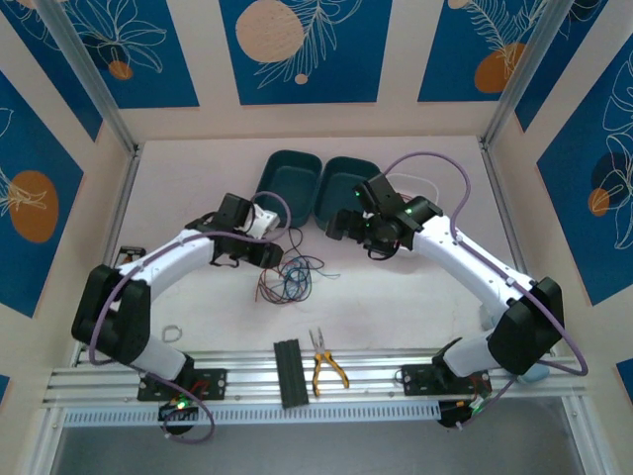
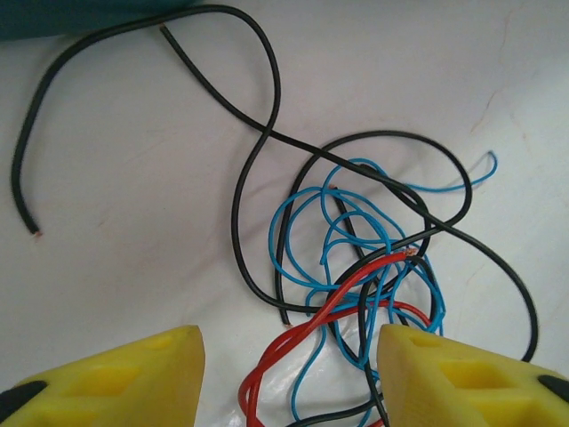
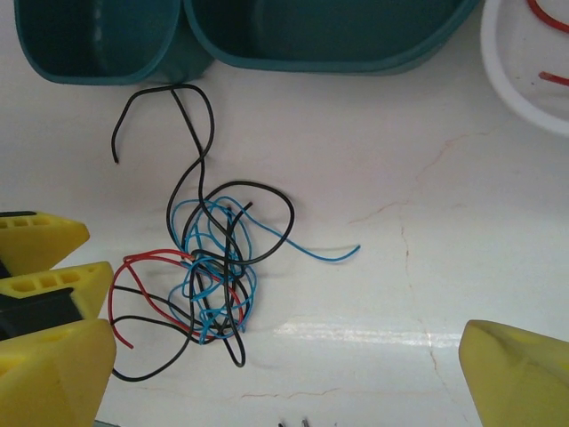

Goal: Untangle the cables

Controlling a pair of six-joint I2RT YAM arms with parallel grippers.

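The cables (image 1: pixel 289 275) lie in one tangle of thin red, blue and black strands on the white table, in front of the bins. My left gripper (image 1: pixel 271 255) is above the tangle's left edge. Its yellow fingers (image 2: pixel 116 378) stand apart, with red, blue and black strands (image 2: pixel 338 307) on the table below them and nothing clamped. One black strand (image 2: pixel 258 133) trails off toward the bins. My right gripper (image 1: pixel 343 226) hovers above and to the right of the cables (image 3: pixel 209 271), wide open and holding nothing. The left gripper's fingertips (image 3: pixel 84 236) show at the tangle's left.
Two teal bins (image 1: pixel 289 178) (image 1: pixel 346 183) stand just behind the tangle. A white bowl (image 3: pixel 524 84) at the right holds red wire pieces. Yellow-handled pliers (image 1: pixel 324 364) and a black block (image 1: pixel 289 371) lie on the near rail.
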